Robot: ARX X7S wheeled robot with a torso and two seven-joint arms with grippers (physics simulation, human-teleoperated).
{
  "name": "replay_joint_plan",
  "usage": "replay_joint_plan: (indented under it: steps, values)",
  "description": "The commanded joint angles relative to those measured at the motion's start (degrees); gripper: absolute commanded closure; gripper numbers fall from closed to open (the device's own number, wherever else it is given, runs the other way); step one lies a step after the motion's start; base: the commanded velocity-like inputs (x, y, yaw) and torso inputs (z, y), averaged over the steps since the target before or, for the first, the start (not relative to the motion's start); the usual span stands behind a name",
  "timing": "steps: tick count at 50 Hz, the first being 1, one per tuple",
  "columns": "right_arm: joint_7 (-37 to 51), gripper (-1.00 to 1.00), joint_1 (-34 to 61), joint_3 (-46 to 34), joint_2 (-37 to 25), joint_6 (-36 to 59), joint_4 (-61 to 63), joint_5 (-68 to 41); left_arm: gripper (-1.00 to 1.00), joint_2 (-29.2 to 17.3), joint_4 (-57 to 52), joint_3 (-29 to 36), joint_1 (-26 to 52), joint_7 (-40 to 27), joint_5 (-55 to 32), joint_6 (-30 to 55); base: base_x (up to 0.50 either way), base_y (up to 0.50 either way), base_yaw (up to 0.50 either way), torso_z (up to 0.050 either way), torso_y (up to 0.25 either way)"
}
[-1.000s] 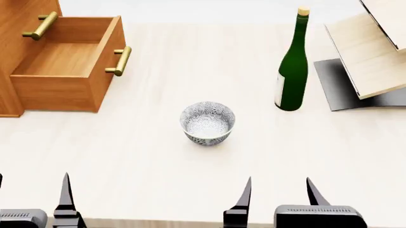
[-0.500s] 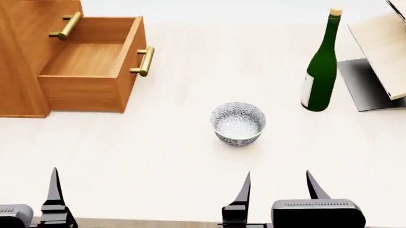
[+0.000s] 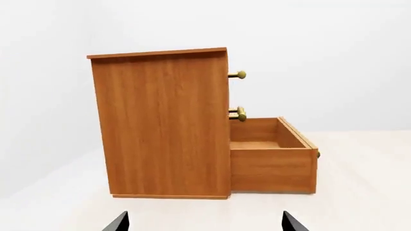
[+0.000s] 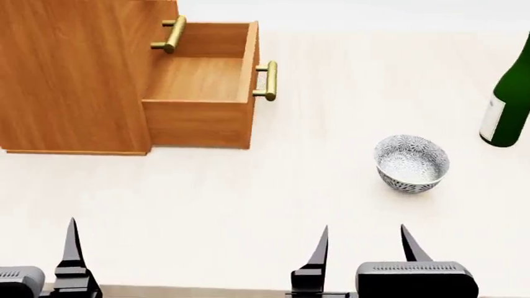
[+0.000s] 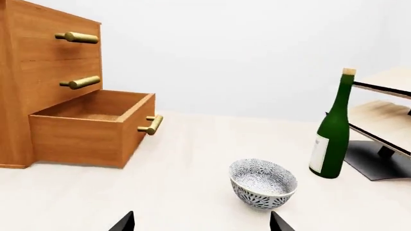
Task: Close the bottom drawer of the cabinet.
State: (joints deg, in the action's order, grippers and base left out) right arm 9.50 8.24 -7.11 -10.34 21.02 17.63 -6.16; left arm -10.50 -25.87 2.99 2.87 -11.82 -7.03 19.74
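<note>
The orange-brown cabinet (image 4: 74,74) stands at the table's far left. Its bottom drawer (image 4: 198,121) is pulled out and empty, with its brass handle (image 4: 267,81) on the front facing right. It also shows in the left wrist view (image 3: 273,166) and the right wrist view (image 5: 83,132). The two upper drawers are shut. My left gripper (image 3: 204,224) is open and empty, low over the table and well short of the cabinet's side. My right gripper (image 4: 364,248) is open and empty near the table's front edge, apart from the drawer.
A patterned bowl (image 4: 411,164) sits right of the drawer, in front of my right gripper. A green bottle (image 4: 507,105) stands at the right edge. The right wrist view shows a pale wood rack (image 5: 385,110) on a grey base beyond the bottle.
The head view has swung left: the cabinet, bowl and bottle have shifted right in it and the rack has left it. Both grippers stay open at the front edge.
</note>
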Motion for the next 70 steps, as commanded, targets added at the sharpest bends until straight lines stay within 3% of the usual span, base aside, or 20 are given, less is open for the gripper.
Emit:
replay_joint_plan:
  steps: [1,37,51,70]
  values:
    - [0.46,-1.00,-0.12,0.17,-0.26,-0.62,-0.60,-0.60,-1.00,-0.23,-0.01,0.52,0.17,-0.44,-0.27,-0.04,0.00,0.50,0.00,0.000,0.000]
    - [1.82,-1.00,-0.03,0.36,-1.01,-0.78,-0.65,-2.40,-1.00,-1.52,1.36,2.28,0.57,-2.35,-0.78,-0.85,0.00,0.50,0.00,0.000,0.000]
    - [2.10,-1.00,0.43,2.32,-0.45,0.28,-0.53,-6.01,-1.00,-1.86,2.09,2.55,0.41,-2.90,-1.18,-1.65,0.00,0.00,0.00,0.000,0.000]
    - [2.33,-1.00,1.07,1.71,-1.29,1.82,0.74,-7.03,-1.00,-2.13,2.40,3.19,0.56,-3.66,-1.40,-1.79,0.50,0.00,0.00,0.000,0.000]
